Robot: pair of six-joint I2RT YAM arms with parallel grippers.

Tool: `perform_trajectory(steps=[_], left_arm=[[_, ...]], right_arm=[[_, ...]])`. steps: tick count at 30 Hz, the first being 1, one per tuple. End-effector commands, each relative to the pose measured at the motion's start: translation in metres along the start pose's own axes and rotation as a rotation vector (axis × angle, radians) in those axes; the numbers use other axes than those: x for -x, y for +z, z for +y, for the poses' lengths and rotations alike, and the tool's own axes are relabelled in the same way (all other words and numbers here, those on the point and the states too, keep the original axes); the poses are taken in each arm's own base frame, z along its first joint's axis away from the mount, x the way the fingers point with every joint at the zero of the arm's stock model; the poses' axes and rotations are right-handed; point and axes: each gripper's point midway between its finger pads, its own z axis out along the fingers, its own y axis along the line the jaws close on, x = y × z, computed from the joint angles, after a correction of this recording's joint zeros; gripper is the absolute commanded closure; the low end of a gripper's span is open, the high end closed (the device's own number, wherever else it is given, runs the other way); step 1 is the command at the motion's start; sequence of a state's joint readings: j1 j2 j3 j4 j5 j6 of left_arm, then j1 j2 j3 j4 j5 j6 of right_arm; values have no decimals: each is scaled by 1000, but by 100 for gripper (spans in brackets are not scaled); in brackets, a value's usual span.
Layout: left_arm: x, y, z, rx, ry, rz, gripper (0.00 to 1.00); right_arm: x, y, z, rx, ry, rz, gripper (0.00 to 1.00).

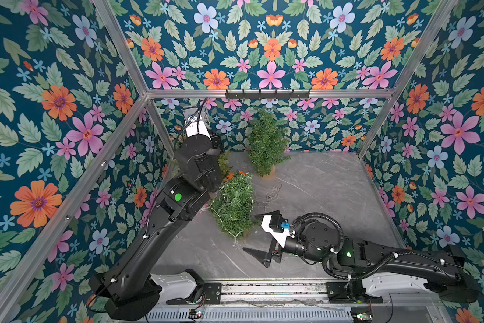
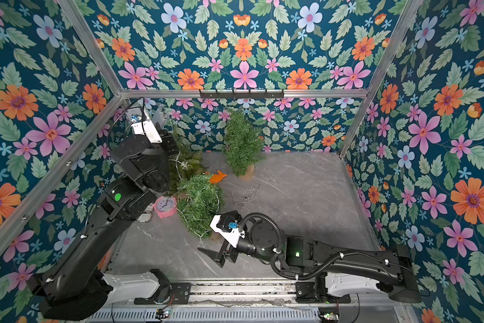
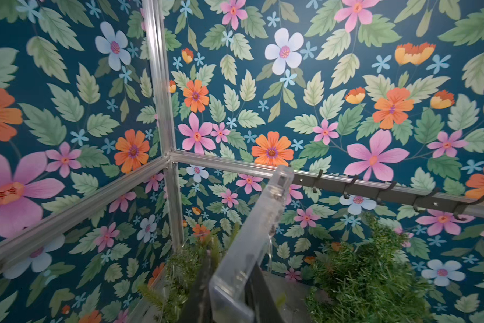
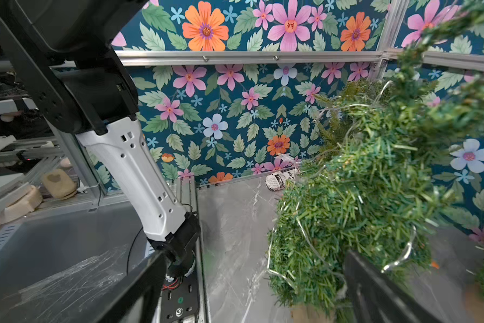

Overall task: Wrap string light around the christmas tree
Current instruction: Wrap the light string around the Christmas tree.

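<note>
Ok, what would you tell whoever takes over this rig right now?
Left pincer: shut on the clear plastic box, raised high near the back-left corner.
Right pincer: open, empty, at mid height beside the small green artificial christmas tree.
Thin silver wire string light: several loops already lie on that tree.
Left to do: wrap whatever wire remains, then set the box down; how much remains cannot be told.
</note>
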State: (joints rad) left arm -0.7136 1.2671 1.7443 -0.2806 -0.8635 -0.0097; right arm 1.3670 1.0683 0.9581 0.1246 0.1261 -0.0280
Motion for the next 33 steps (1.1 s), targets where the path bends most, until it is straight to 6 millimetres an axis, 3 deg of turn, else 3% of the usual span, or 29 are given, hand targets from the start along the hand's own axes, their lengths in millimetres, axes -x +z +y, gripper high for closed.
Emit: perform_trajectory(steps=[1, 7, 12, 22, 28, 33], left_arm=[[-4, 10, -19, -116, -78, 31, 100], [-1, 27, -38, -177, -84, 50, 100], [-5, 38, -69, -277, -64, 100, 100], [-50, 48, -126, -461, -24, 238, 100], [-51, 36, -159, -638, -60, 283, 100], [-48, 18, -176, -754, -94, 308, 100]], right_arm=[[3, -9, -6, -27, 37, -27, 0], [1, -24, -16, -79, 40, -44, 0], [-4, -29, -27, -138, 47, -36, 0], [-17, -40, -69, -385, 72, 30, 0], [-23, -46, -82, -427, 127, 40, 0], [-29, -49, -94, -467, 165, 50, 0]])
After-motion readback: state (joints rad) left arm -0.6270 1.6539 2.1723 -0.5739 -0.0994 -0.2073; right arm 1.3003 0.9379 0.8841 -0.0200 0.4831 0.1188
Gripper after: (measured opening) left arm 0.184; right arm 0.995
